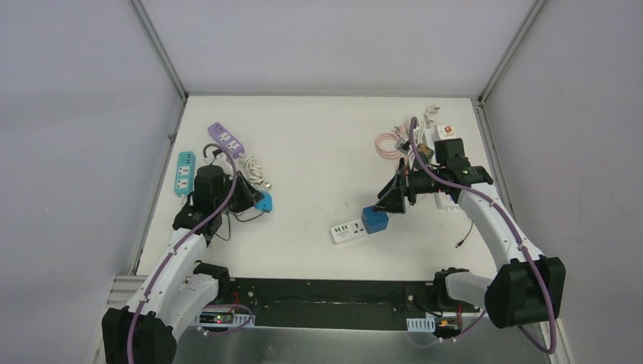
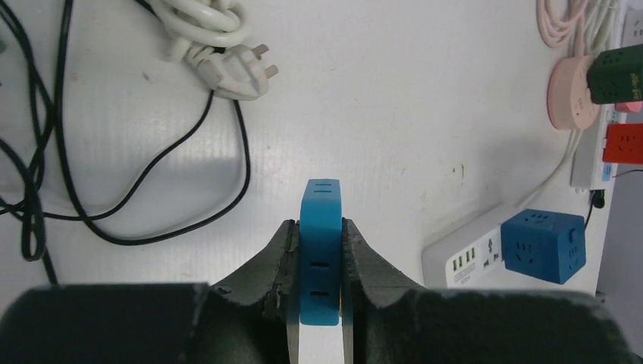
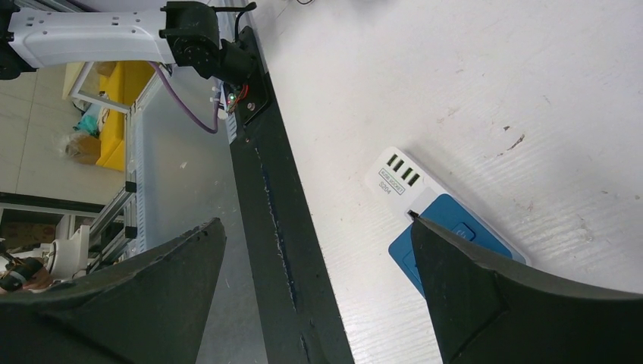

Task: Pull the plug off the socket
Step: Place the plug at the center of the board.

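Observation:
A dark blue cube plug (image 1: 374, 219) sits plugged into one end of a short white socket strip (image 1: 346, 231) near the table's middle. My right gripper (image 1: 393, 199) hovers just behind and above the cube, open wide. In the right wrist view the cube (image 3: 455, 227) and strip (image 3: 402, 182) lie beside the right finger, with nothing between the fingers of the gripper (image 3: 318, 235). My left gripper (image 2: 320, 258) is shut on a flat light-blue plug block (image 2: 321, 250), held over the table on the left. The cube (image 2: 543, 245) is far off to its right.
A purple strip (image 1: 226, 139), a teal strip (image 1: 184, 174), a coiled white cable (image 1: 252, 168) and black cable (image 2: 152, 167) lie around the left arm. A pink cable (image 1: 390, 144) and more sockets (image 1: 440, 135) crowd the back right. A black rail (image 1: 326, 292) runs along the near edge.

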Robot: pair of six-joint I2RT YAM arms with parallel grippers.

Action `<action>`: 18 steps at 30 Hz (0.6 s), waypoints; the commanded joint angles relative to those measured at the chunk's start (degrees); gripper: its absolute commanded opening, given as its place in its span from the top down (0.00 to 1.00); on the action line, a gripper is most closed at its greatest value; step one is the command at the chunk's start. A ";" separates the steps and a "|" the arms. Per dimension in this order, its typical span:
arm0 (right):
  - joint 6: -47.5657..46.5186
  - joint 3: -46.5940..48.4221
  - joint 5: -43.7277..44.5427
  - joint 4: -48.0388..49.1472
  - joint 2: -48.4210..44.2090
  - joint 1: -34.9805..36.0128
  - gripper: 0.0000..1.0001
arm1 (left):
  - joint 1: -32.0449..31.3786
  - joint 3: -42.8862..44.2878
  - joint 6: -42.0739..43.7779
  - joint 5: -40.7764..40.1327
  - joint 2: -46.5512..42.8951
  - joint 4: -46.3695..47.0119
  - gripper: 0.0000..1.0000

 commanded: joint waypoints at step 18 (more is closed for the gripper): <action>-1.07 0.12 0.65 1.90 -1.42 -0.88 0.03 | 8.84 8.24 6.47 -14.80 13.74 -7.43 0.82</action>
